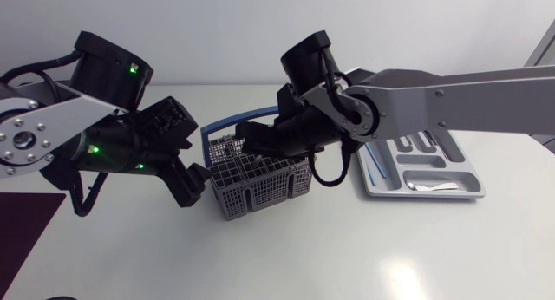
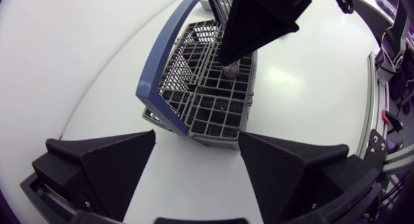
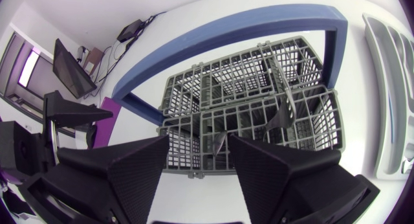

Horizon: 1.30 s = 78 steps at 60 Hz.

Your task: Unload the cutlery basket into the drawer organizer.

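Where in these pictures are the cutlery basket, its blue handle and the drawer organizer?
cutlery basket point(image 1: 260, 196), head view, grey front wall.
blue handle point(image 3: 259, 26), right wrist view, top bar.
drawer organizer point(image 1: 425, 195), head view, near rim.

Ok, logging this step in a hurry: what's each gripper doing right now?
Left gripper: open, empty, facing one end of the cutlery basket.
Right gripper: open, holding nothing, poised over the basket.

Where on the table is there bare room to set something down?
Free: the table strip in front of the cutlery basket and drawer organizer. Crowded: the basket itself, with the left gripper beside it and the right gripper above it.
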Tool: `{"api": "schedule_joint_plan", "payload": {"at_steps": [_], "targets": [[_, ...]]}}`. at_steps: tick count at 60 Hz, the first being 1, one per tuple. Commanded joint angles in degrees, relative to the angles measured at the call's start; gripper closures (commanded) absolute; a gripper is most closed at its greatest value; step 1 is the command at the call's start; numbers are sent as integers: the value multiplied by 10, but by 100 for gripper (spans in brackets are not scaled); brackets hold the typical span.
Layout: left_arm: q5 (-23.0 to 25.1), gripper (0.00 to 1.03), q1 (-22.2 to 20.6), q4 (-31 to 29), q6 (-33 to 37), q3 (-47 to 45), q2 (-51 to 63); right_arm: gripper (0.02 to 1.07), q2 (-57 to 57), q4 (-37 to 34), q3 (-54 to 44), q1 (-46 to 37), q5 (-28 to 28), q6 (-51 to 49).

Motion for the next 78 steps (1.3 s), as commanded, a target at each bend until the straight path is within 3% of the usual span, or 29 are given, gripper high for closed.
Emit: {"api": "schedule_joint_plan", "payload": {"at_steps": [1, 27, 55, 58, 78], "targets": [[-3, 4, 5, 6, 2, -12, 13, 50, 17, -10, 12, 1, 6, 28], [-3, 4, 5, 20, 1, -7, 38, 67, 30, -28, 14, -13, 3, 60], [-3, 4, 2, 33, 2, 3, 63, 72, 49, -35, 27, -20, -23, 84], [-3, 4, 2, 33, 2, 3, 64, 78, 49, -34, 26, -20, -24, 88], [-3, 4, -1, 33, 1, 4, 69, 93, 63, -29, 29, -20, -30, 92]]}}
